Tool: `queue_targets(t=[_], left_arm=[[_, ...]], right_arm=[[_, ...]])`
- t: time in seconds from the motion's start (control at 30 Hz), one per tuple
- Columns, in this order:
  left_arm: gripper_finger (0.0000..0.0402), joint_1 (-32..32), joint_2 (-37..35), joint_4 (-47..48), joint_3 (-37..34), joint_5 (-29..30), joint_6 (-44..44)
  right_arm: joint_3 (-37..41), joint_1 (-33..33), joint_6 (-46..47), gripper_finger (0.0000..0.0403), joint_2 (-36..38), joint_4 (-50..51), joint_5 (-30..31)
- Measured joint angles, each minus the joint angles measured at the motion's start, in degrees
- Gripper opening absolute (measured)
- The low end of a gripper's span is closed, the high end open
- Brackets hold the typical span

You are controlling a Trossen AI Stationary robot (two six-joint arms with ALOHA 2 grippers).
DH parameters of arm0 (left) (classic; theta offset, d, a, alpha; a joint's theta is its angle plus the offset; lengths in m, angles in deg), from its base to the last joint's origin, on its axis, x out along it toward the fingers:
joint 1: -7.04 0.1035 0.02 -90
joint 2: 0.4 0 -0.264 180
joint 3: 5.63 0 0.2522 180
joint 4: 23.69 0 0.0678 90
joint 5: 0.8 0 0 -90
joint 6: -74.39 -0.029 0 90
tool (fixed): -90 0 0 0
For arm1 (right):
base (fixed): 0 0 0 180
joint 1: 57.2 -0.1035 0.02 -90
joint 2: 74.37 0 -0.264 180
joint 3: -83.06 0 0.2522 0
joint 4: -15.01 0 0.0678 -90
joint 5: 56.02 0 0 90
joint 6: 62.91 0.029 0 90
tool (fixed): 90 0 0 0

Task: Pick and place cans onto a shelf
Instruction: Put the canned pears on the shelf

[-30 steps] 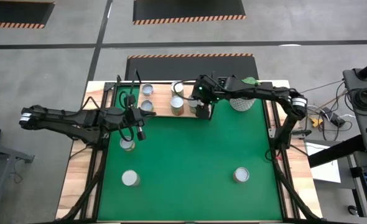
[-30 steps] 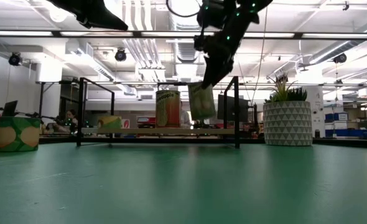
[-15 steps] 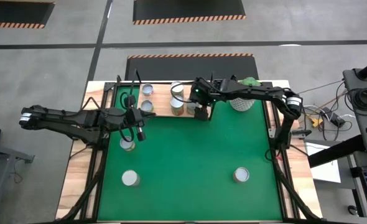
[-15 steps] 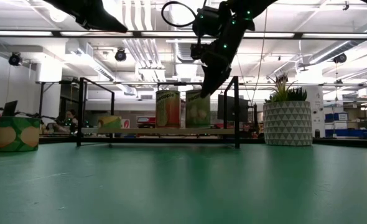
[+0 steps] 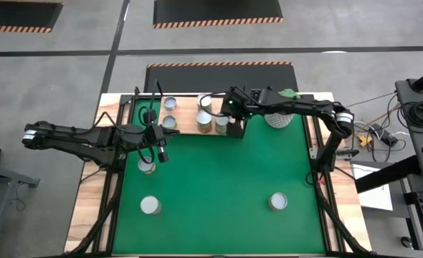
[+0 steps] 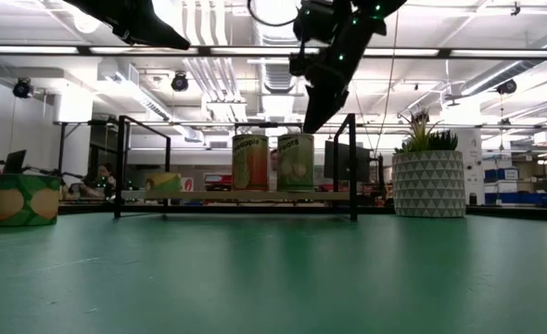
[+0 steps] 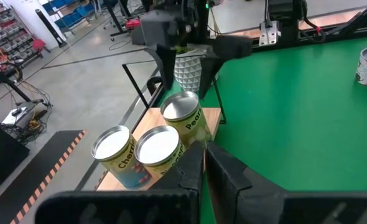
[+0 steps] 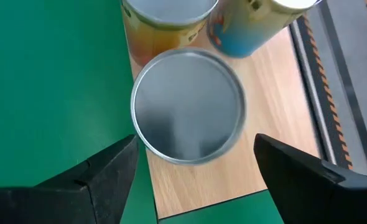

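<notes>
**Right gripper hung open over a can standing on the shelf**

Right gripper [image 5: 232,127] hovered with its two fingers spread wide on either side of a silver-topped can [image 8: 188,106], touching neither side of it, as seen from the right wrist camera. That can [image 6: 296,162] stood upright on the shelf [image 6: 236,196], a light-wood board with a thin black frame at the far edge of the green mat [image 5: 219,186], and the low view showed the gripper [image 6: 312,119] clear above its top. Just beside it stood a second can [image 6: 250,161] with an orange label, and a third can [image 8: 249,25] with a blue-and-yellow side rose close behind the pair. More cans [image 5: 169,105] stood toward the left end of the shelf in the overhead view.

Left gripper [image 5: 161,152] was held over the left side of the mat with its fingers [image 7: 196,163] closed together and nothing between them. Near it one can [image 5: 147,166] stood on the mat, with another can [image 5: 150,206] nearer the front edge and one more can [image 5: 277,202] well apart at the front right. A white patterned pot [image 6: 429,184] with a green plant stood at the right end of the shelf, and the wooden worktop [image 5: 86,215] showed along the mat's edges.
</notes>
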Motion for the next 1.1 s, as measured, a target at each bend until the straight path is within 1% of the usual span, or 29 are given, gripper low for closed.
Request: queue_targets(t=[0.13,0.23,0.3,0.43,0.57,0.7,0.77,1.1], left_arm=[[0.0000,0.0,0.0,0.0,0.0,0.0,0.0],[0.0000,0.0,0.0,0.0,0.0,0.0,0.0],[0.0000,0.0,0.0,0.0,0.0,0.0,0.0],[0.0000,0.0,0.0,0.0,0.0,0.0,0.0],[0.0000,0.0,0.0,0.0,0.0,0.0,0.0],[0.0000,0.0,0.0,0.1,0.0,0.0,0.0],[0.0000,0.0,0.0,0.0,0.0,0.0,0.0],[0.0000,0.0,0.0,0.0,0.0,0.0,0.0]], right_arm=[[-1.5,0.0,0.0,0.0297,1.8,0.8,0.1],[-2.5,0.0,-1.2,0.0266,2.2,-0.4,0.0],[-2.4,0.0,-2.4,0.0233,2.0,-2.4,0.0],[-1.9,0.0,-3.7,0.0151,0.3,-5.6,0.0],[-1.6,0.0,-5.2,0.0074,-1.8,-6.6,0.0],[-1.5,0.0,-5.4,0.0019,-3.0,-6.4,0.0],[-1.4,0.0,-6.0,0.0013,-3.1,-6.0,0.0],[-0.7,-0.5,-5.2,0.0013,-3.0,-4.3,-0.3]])
